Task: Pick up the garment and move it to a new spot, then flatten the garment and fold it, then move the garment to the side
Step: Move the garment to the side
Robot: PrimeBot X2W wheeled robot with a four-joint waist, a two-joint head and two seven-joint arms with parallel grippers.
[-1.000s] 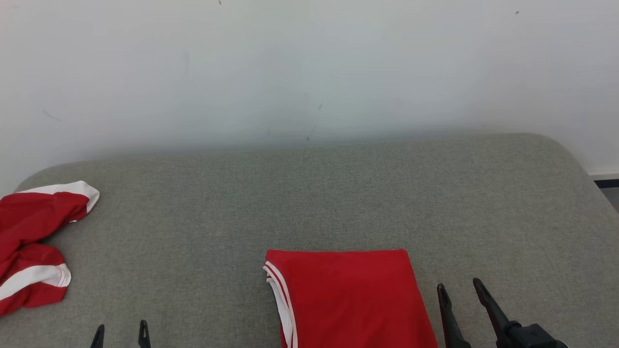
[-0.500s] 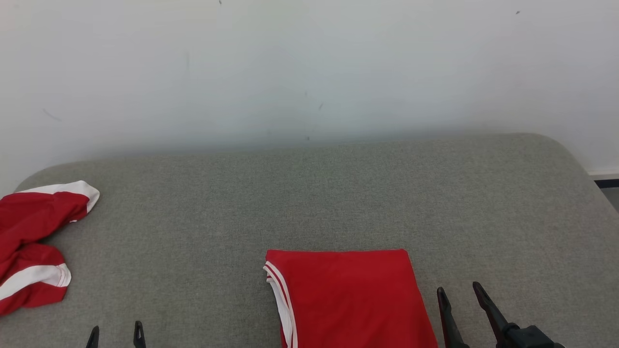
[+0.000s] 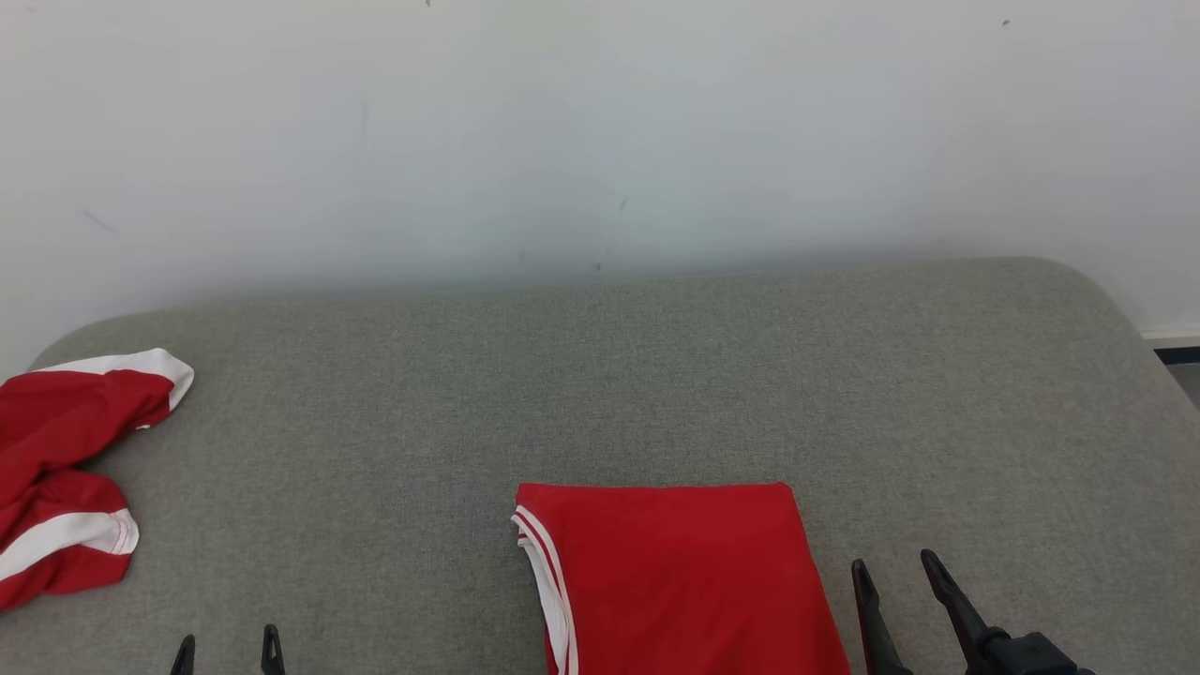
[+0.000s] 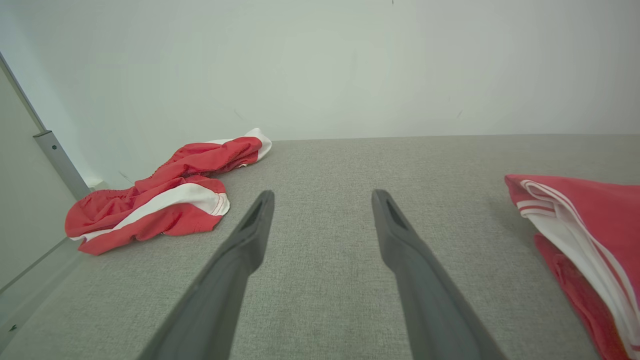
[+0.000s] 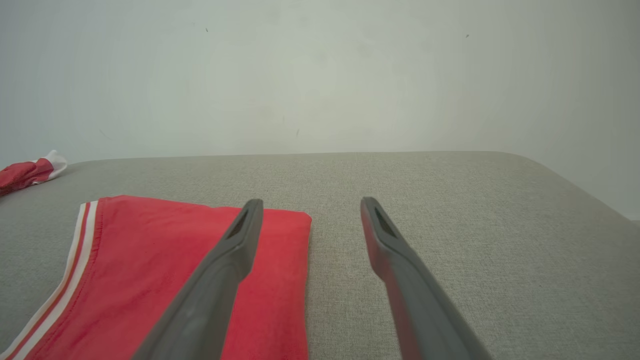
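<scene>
At the near middle of the grey upholstered surface (image 3: 600,375) lies the folded red garment (image 3: 680,581), flat, with white-striped trim along its left edge. Over the surface's near right part the right gripper (image 3: 892,561) has its fingers spread and empty. Over the near left part the left gripper (image 3: 230,637) likewise gapes, holding nothing. A crumpled red-and-white garment (image 3: 66,469) sits at the surface's left edge.

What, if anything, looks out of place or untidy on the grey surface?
The red-and-white garment lies crumpled in a heap at the left edge of the grey surface, unlike the folded red garment near the front. Nothing looks spilled or damaged.
</scene>
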